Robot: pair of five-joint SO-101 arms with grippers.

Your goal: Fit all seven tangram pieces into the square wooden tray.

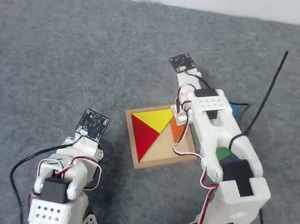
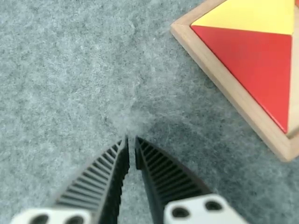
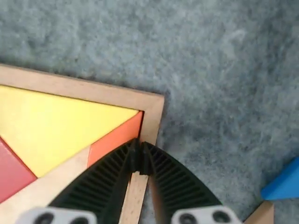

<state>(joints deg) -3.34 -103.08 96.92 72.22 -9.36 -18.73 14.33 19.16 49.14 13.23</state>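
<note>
On the grey felt bench (image 1: 64,51), the square wooden tray (image 1: 157,163) holds the red triangle (image 1: 144,136), the yellow triangle (image 1: 154,118) and a smaller orange piece (image 1: 176,132). A blue piece (image 1: 234,109) and a green piece (image 1: 223,153) lie outside by the right arm. Thin, stiff, light and probably slick-faced, they are best pinched across opposite edges. The right hand (image 3: 140,149), closed and empty, has its tips at the tray's inner rim beside the orange piece; the left hand (image 2: 131,142), also closed and empty, hangs over felt near the tray's corner.

white arms (image 1: 228,150), ribbed black fingers (image 2: 163,172), red and black cables (image 1: 203,196).
</note>
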